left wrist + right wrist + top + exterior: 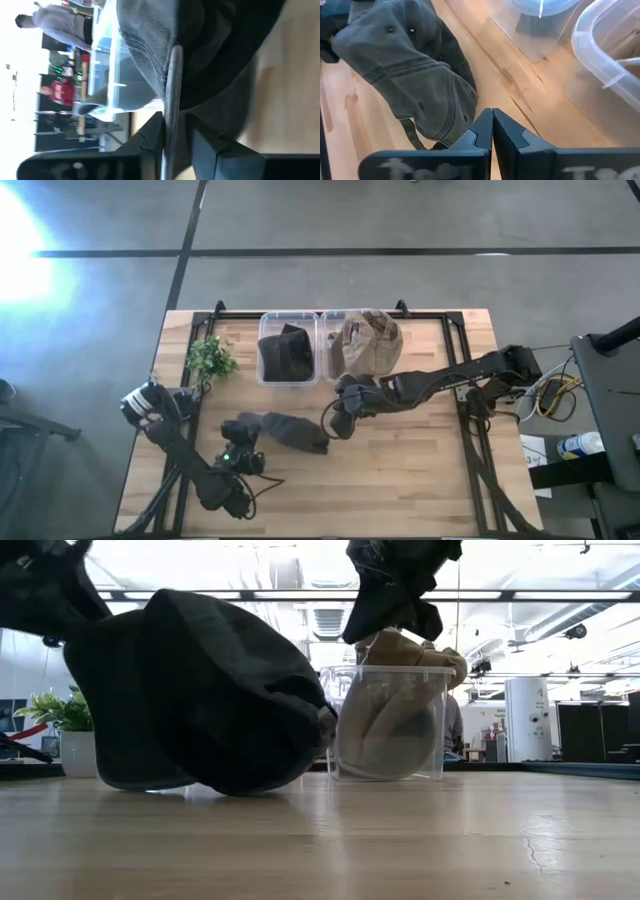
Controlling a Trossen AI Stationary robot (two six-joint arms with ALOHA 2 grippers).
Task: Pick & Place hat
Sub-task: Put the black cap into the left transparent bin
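Dark grey hat [283, 429] hangs over the wood table [400, 470], front-left of centre, crumpled, w/ its brim toward the left gripper [243, 442]. From the left wrist view the brim edge [170, 100] sits between the two dark fingers [150, 137], which stand a bit apart around it; looks like contact on one side at least, but can't tell for sure whether they pinch it or are letting go. Left arm comes in from the middle of the table's left edge.

Right gripper [338, 423] hangs just right of the hat, near the table's middle, arm reaching in from the right edge. Its fingers [482, 131] are pressed together, nothing between them, tips close to the hat's edge but apart from it. In the low view it hangs above the table, off the surface.

Behind, at the back edge, two clear plastic bins side by side, touching: left bin [288, 348] holds a black hat [285, 352], right bin [352, 345] holds a tan hat [370, 343] that pokes above the rim. Small potted plant [210, 359] stands left of the bins, near the back-left corner, well apart from the grey hat.

Low view: grey hat fills the left half, hanging from the left gripper, tan hat's bin behind it. People show in the room beyond, seen via the left wrist view, blurred.
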